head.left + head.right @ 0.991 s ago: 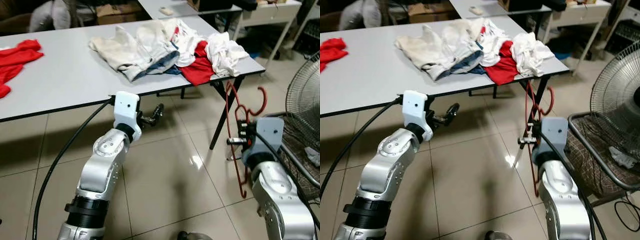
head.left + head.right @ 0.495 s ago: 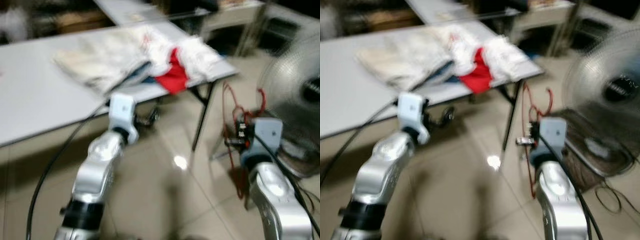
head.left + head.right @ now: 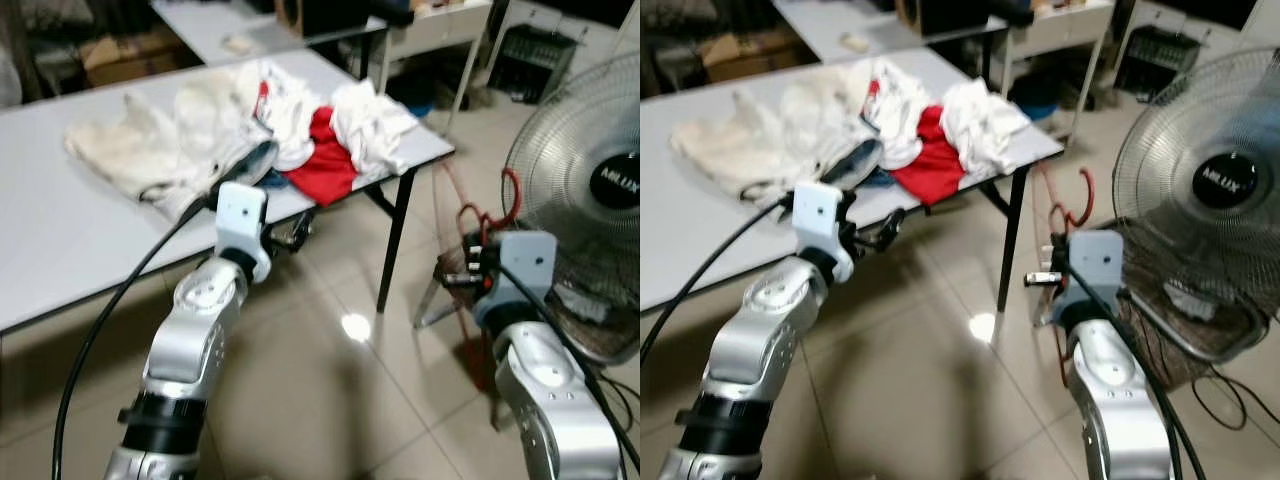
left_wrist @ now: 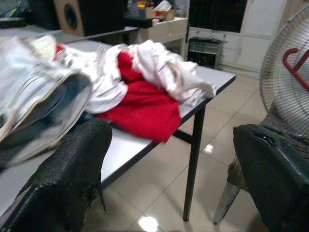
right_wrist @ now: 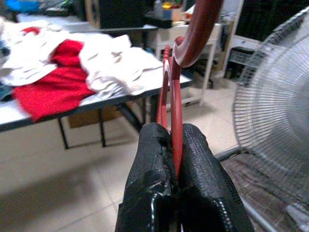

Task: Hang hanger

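Note:
A red hanger [image 5: 176, 96] stands upright between the pads of my right gripper [image 5: 173, 133], which is shut on its thin bars. Its hook [image 3: 508, 192] curls above the wrist and the rest hangs down toward the floor tiles. In the head views my right gripper [image 3: 455, 280] is held low on the right, in front of a standing fan [image 3: 590, 190]. My left gripper [image 3: 295, 232] is open and holds nothing; it sits just below the front edge of the grey table [image 3: 60, 250], with its black fingers [image 4: 72, 169] spread wide.
A pile of white, red and denim clothes [image 3: 270, 120] lies on the table's right end. The table leg [image 3: 395, 240] stands between the two arms. A low seat with checked fabric [image 3: 1180, 330] sits under the fan. More desks and a speaker stand behind.
The whole view has swung to the right, so the fan and the table's right corner now sit nearer the middle. Both arms have moved sideways; the hanger stays gripped.

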